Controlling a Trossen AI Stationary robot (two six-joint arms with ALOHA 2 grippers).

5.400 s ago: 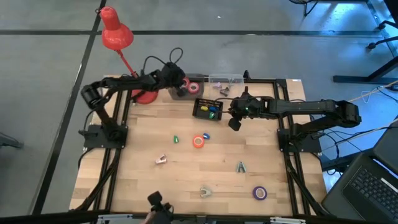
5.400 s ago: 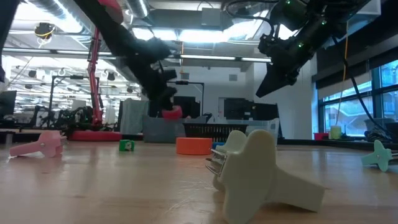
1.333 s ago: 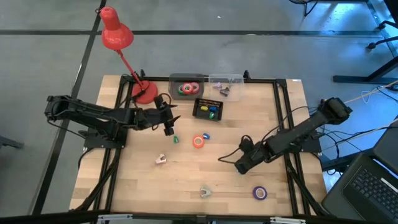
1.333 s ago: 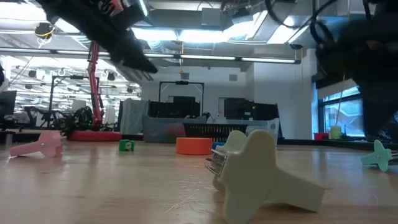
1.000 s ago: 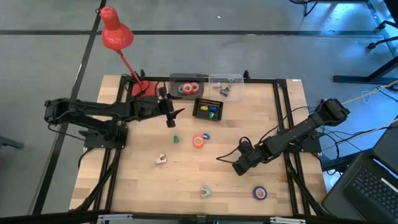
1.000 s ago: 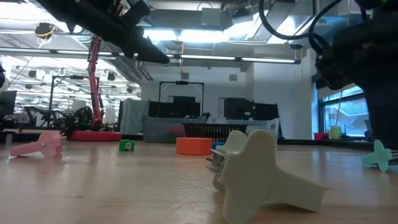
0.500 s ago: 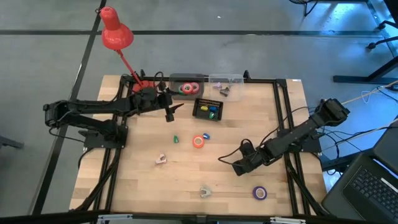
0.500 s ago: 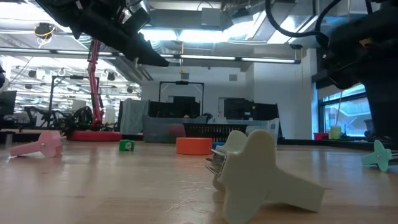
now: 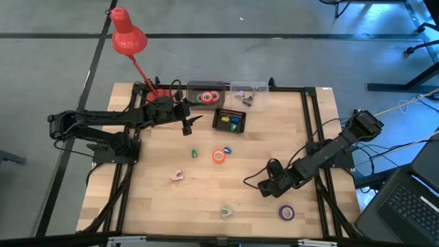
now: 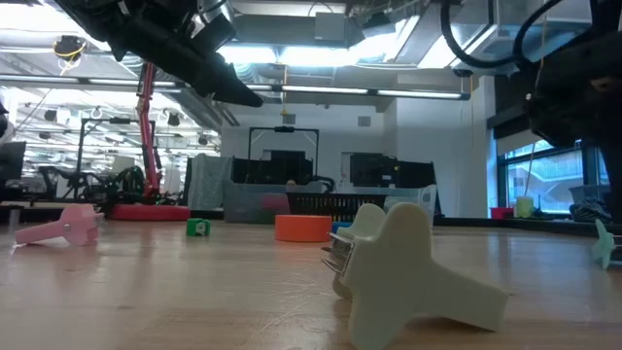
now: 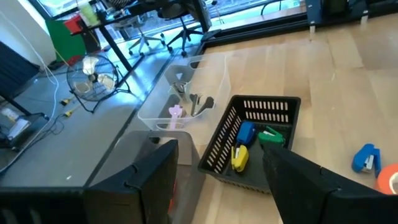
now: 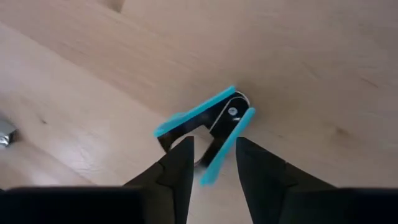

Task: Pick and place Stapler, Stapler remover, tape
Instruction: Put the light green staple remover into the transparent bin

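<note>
- table (image 9: pixel 206 199) holds the work; my right gripper (image 9: pixel 267 187) sits low over its right half, nearer the target than my left gripper (image 9: pixel 189 125), which hangs open up by the black basket (image 9: pixel 229 120).
- teal staple remover (image 12: pixel 205 127) lies directly ahead of my right fingers (image 12: pixel 179 168), long axis diagonal across the gap.
- right fingers are spread, gripping nothing; the remover's tip just enters the gap.

A robotics lab: industrial ceiling lights (image 10: pixel 321 53), rows of monitors (image 10: pixel 384 172).
</note>
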